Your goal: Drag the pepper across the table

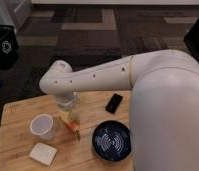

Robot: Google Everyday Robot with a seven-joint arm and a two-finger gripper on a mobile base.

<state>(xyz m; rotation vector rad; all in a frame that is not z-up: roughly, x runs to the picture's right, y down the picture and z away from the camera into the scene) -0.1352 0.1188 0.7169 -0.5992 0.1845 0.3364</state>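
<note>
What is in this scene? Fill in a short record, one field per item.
gripper: held above the pepper, between cup and bowl
pepper: orange-red, lying on the table beside the cup
white cup: upright, left of the pepper
dark blue bowl: right of the pepper
black phone: flat, behind the bowl
white square: flat, in front of the cup
table: light wood

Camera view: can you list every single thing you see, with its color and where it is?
table: one, light wood, lower left
pepper: one, orange-red, between cup and bowl
cup: one, white, left of pepper
flat square: one, white, in front of cup
bowl: one, dark blue, right of pepper
phone: one, black, behind bowl
bin: one, black, floor, far left
arm: one, white, from right
end effector: one, grey, over pepper
</note>
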